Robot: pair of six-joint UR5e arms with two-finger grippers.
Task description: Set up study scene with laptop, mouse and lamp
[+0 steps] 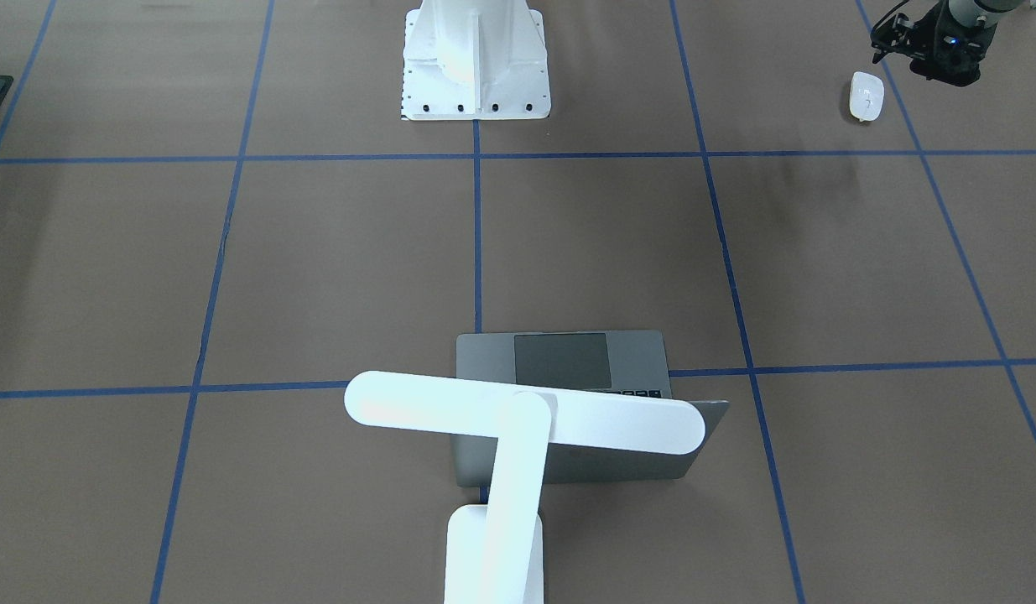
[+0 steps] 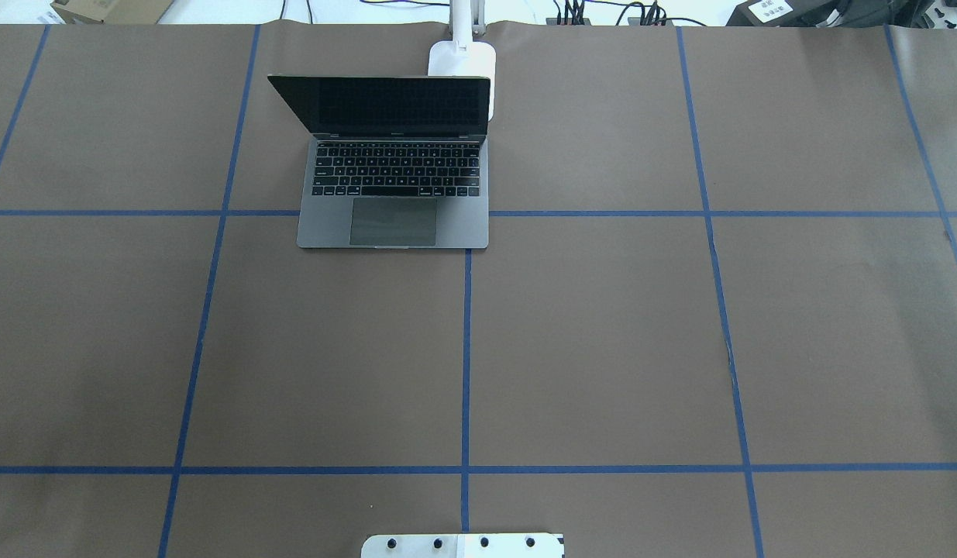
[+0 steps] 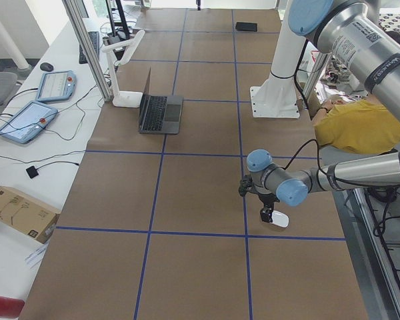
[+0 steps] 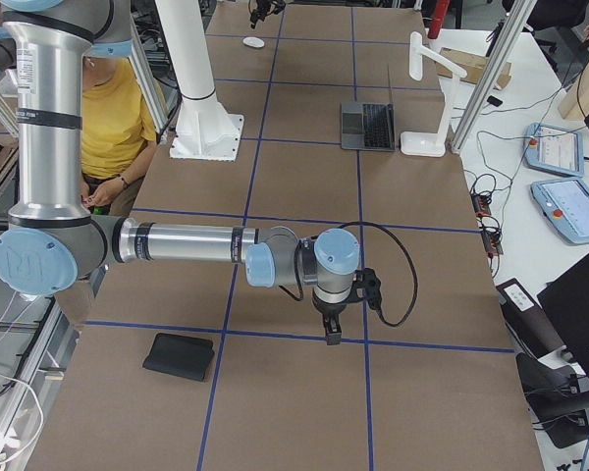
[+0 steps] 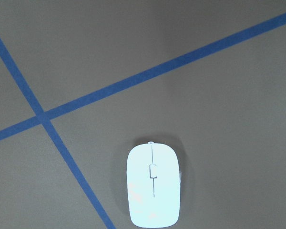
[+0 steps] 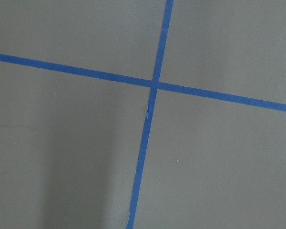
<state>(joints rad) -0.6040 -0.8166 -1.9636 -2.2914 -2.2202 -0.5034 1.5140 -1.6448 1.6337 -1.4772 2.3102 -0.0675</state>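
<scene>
Mouse (image 5: 153,186) lies flat toward the table's (image 2: 602,349) robot-side edge at its left end, well apart from laptop (image 2: 393,194). Left gripper (image 3: 266,213) hovers just beside it; it is wide open. Likely best: centre over mouse, grip its long sides, lift straight.

A brown table (image 2: 602,349) crossed by a grid of blue tape lines carries a grey laptop (image 2: 393,178) with dark keys and black screen, a white mouse (image 5: 153,191), an all-white lamp (image 1: 518,415), a white pedestal (image 1: 476,59) and a black mat (image 4: 180,356).
</scene>
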